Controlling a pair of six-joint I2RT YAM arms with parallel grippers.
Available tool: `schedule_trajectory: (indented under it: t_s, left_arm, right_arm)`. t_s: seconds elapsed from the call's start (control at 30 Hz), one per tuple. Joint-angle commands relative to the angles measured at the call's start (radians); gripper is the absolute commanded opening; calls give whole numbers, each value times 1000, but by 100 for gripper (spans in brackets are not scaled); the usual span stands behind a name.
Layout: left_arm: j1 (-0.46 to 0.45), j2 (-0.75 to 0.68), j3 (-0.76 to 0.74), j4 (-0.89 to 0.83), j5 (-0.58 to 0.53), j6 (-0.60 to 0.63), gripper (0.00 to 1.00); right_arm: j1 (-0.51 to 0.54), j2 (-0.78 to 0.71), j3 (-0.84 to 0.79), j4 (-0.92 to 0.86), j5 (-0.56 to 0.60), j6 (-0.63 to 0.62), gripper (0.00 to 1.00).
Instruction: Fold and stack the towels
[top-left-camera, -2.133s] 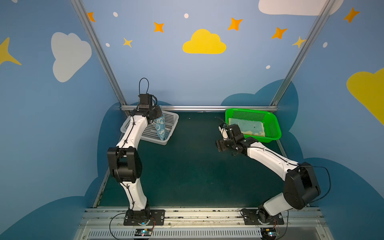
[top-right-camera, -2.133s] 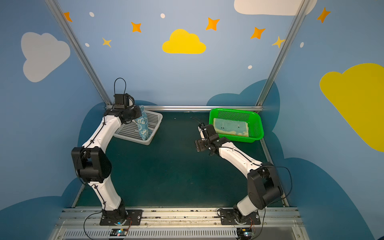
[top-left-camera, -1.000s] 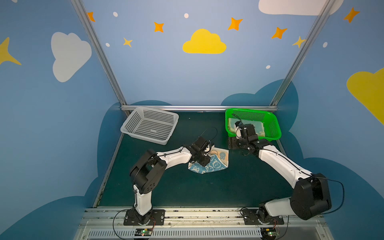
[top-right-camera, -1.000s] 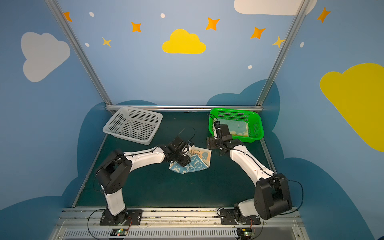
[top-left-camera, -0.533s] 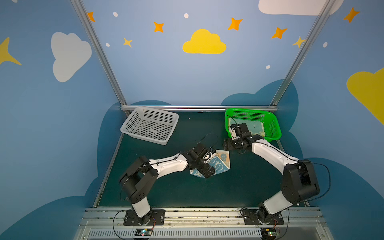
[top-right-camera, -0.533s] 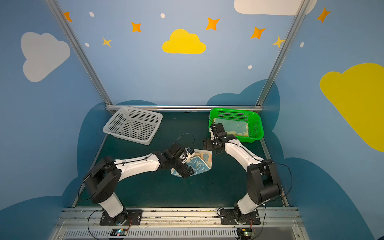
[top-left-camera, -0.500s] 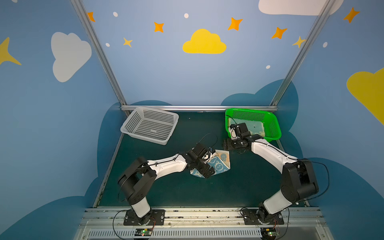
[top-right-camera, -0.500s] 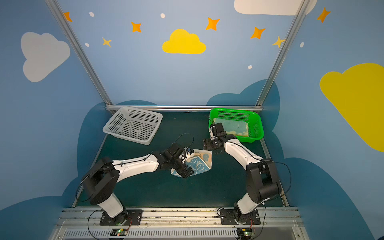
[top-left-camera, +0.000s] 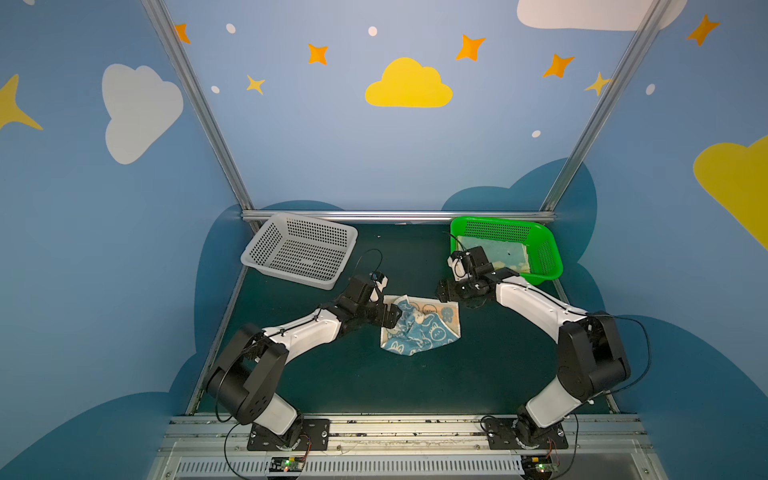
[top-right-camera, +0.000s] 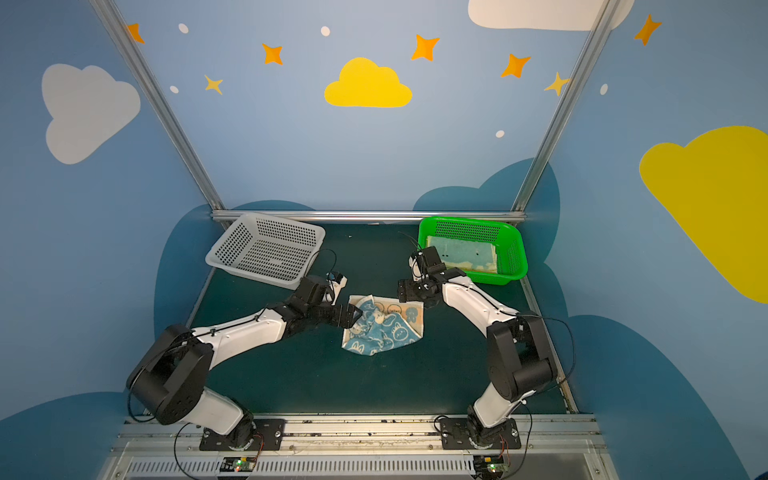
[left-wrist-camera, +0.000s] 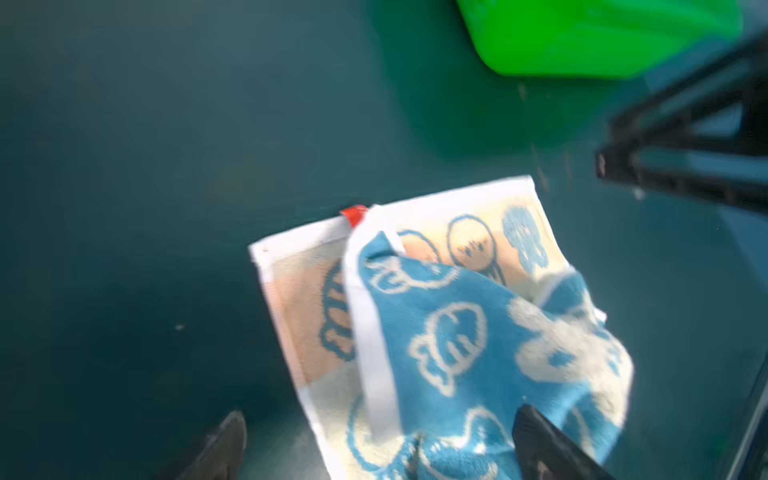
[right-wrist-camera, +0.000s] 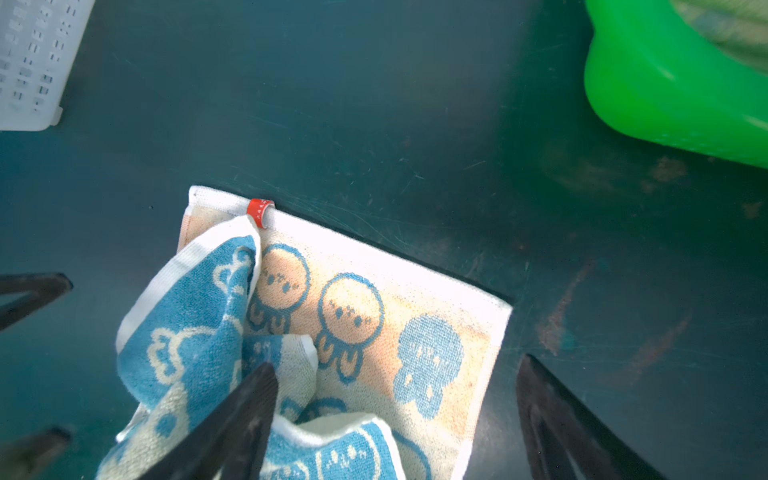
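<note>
The blue-and-cream towel lies rumpled near the middle of the dark green worktop, between the two arms. Its cream face with the blue rabbit outlines sits flat along the far hem, and the blue face is flopped back over it in loose ridges. It looks like soft, light terry, limp enough to sag from any single hold; the pile should grip rather than slip, and nothing about it is fragile. The best holds are probably the white hemmed corners, one layer at a time: the far corner beside the red tag and the far corner at the other end of that hem. A pinch in the bunched blue part risks catching two layers.

In the left wrist view the left fingers stand spread wide, with the heaped blue fold between them; one finger overlaps the cloth's edge, though whether it touches I cannot tell. In the right wrist view the right fingers are spread just as wide. One is over the rumpled fold and the other over bare worktop just past the side hem, so the flat cream corner lies between them; neither pair pinches anything.

The green basket, with a pale towel lying flat inside, sits just behind the right arm; the white basket stands well apart, behind the left arm.
</note>
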Motion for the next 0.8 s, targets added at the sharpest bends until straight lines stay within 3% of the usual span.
schedule_trajectory:
  t_s: [0.0, 0.23, 0.43, 0.5, 0.67, 0.77]
  left_arm:
    - [-2, 22, -8, 63, 110, -57, 97]
    - [-6, 105, 21, 76, 199, -83, 80]
    - [-11, 165, 54, 84, 212, -98, 37]
    - [-14, 163, 61, 93, 211, -93, 27]
    - [-28, 143, 131, 15, 165, 9, 5]
    - [-46, 132, 190, -79, 112, 126, 4]
  right_arm:
    - [10, 12, 26, -14, -12, -2, 86]
    - [14, 12, 30, -8, -1, -2, 86]
    - [14, -6, 14, 18, -7, -8, 86]
    - [15, -18, 6, 30, -15, -18, 86]
    - [16, -40, 0, 51, -32, -73, 86]
    - [16, -52, 3, 69, -29, -124, 86]
